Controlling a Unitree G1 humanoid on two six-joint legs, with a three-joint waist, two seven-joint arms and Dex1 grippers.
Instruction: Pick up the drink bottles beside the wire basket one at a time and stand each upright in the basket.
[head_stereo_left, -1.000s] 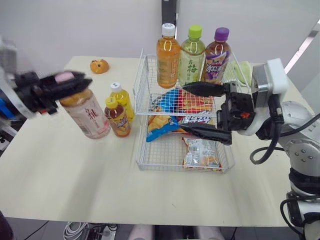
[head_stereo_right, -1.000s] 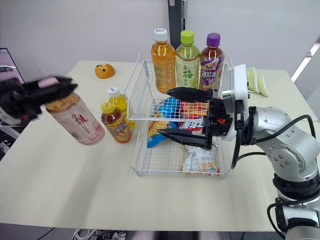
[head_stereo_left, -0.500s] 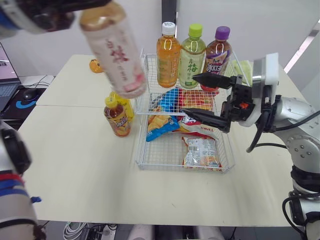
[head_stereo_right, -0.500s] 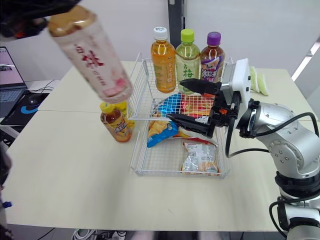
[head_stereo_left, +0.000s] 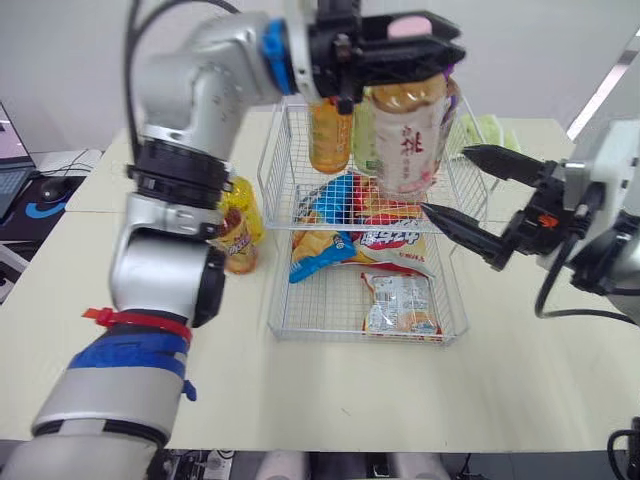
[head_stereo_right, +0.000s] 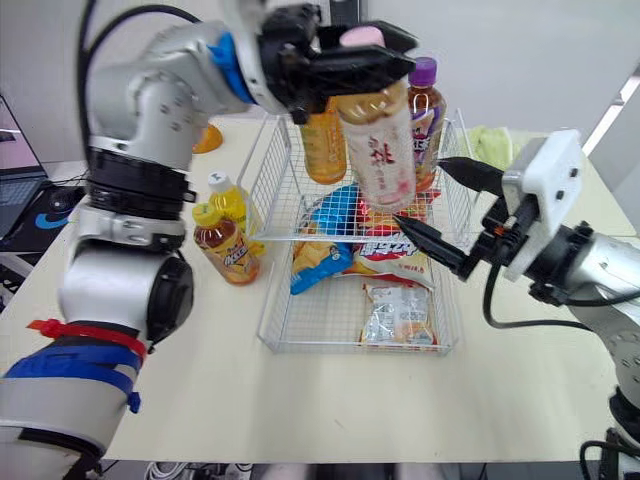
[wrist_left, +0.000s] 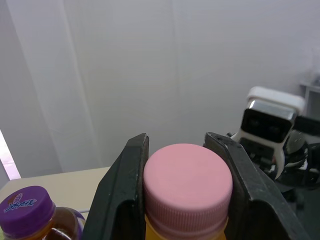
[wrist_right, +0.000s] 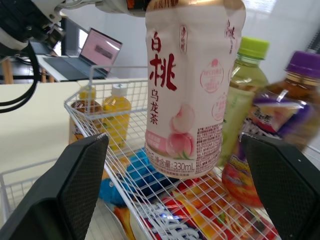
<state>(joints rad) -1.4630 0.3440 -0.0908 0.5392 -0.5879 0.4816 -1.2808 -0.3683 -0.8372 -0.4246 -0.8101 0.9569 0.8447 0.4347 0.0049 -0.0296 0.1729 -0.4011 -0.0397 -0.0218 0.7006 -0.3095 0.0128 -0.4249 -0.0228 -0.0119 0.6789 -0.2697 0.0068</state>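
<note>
Swung across the bench (head_stereo_left: 330, 385), the peach tea bottle (head_stereo_left: 408, 140) hung upright over the wire basket (head_stereo_left: 272, 170), left hand (head_stereo_left: 432, 42) clamped on its cap (wrist_left: 187, 175); only lowering remained.

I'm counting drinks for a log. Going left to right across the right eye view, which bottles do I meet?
small brown bottle → yellow bottle → orange bottle → pink-capped bottle → purple-capped bottle
</note>
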